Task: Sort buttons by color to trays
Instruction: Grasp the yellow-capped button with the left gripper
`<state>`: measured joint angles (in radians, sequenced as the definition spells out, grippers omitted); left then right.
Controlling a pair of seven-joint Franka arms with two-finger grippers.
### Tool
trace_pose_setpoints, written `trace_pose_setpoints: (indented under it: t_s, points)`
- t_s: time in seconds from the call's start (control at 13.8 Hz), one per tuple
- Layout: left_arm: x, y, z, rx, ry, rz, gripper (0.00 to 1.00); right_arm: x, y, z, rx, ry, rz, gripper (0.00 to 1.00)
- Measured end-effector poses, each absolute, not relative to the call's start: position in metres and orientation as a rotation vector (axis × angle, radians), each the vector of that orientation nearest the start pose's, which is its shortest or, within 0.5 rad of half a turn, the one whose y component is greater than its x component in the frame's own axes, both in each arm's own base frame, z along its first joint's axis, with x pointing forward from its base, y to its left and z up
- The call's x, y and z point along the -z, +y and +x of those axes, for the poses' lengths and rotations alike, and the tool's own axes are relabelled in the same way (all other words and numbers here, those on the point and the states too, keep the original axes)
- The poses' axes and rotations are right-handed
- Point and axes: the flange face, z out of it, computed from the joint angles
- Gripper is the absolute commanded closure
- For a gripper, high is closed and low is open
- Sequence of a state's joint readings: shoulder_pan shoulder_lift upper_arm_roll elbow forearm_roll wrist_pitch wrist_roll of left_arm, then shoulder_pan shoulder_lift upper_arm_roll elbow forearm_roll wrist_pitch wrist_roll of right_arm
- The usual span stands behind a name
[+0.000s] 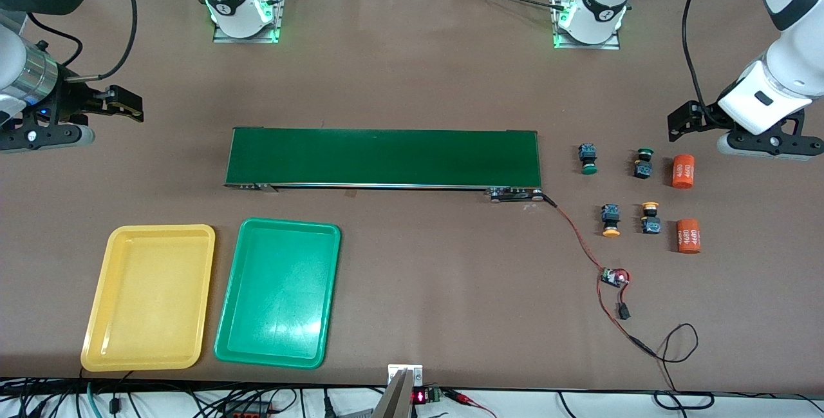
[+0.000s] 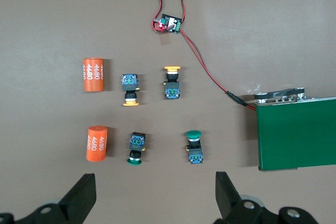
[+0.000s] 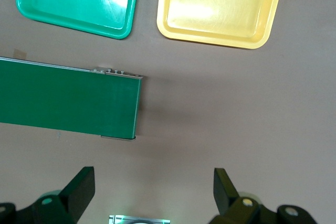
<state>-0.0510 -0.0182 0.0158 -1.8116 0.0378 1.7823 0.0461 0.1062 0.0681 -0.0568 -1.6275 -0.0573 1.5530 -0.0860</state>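
Both arms wait. The left gripper point(image 2: 152, 198), jaws apart and empty, hovers near four small black-and-blue buttons point(image 1: 588, 160); the right gripper point(image 3: 152, 195) gapes too. No button has reached the yellow tray point(image 1: 149, 297) or the green tray point(image 1: 279, 292). Next, I'd judge, the left gripper descends on one.

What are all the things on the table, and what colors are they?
Green-capped buttons: two, green caps on black-and-blue bodies, toward the left arm's end, beside the conveyor belt.
Yellow-orange-capped buttons: two, nearer the front camera than the green-capped ones.
Orange cylinders: two, white print, beside the buttons.
Conveyor belt: one, dark green, mid-table.
Yellow tray: one, toward the right arm's end.
Green tray: one, beside the yellow tray.
Circuit board: one, on red-black wires.
Left gripper: open, over bare table by the buttons.
Right gripper: open, over bare table.
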Motion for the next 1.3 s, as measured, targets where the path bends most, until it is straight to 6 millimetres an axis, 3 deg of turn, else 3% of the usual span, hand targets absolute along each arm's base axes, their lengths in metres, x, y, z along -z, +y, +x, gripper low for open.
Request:
trace_pose_setpoints:
  t_s: [0.51,0.8,0.87,1.3]
  points:
    - [-0.526,-0.019,0.557,-0.103,0.135,-3.1,0.0,-0.559,0.023,0.567,-0.229,-0.219,-3.184,0.0]
    - [-0.513,-0.024,0.588,-0.224,0.139,-3.092,0.0,-0.559,0.023,0.567,-0.228,-0.219,-3.185,0.0]
    - [-0.499,-0.027,0.598,-0.255,0.145,-3.089,0.0,-0.559,0.023,0.567,-0.227,-0.219,-3.185,0.0]
    - [-0.35,-0.027,0.663,-0.161,0.147,-3.099,0.0,-0.56,0.023,0.567,-0.226,-0.214,-3.186,0.0]
